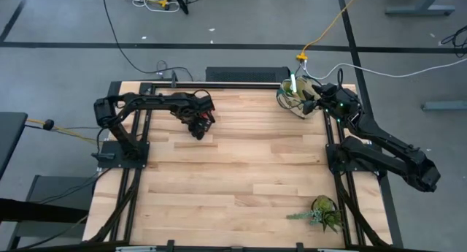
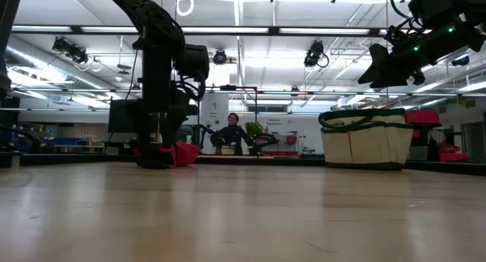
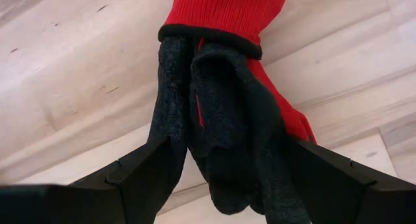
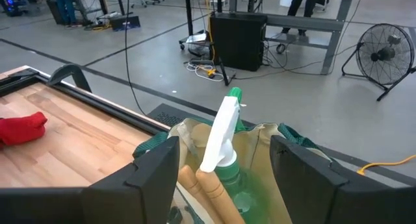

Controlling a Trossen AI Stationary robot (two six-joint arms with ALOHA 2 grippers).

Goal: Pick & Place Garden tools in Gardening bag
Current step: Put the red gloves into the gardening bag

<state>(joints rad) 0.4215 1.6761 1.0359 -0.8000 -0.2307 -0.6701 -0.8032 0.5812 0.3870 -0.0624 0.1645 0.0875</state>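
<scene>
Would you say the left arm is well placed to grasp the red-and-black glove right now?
Probably yes: the left gripper is open, its fingers either side of the red-and-black glove on the wooden table, nothing between.

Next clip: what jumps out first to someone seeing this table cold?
The red-and-black gloves stand out most, lying on the wood near the table's far left, with the left hand lowered around them, fingers open on either side. At the far right corner sits the beige gardening bag, already holding a green spray bottle and wooden handles, with the right hand hovering open above it. A leafy plant lies alone near the front right edge.
</scene>
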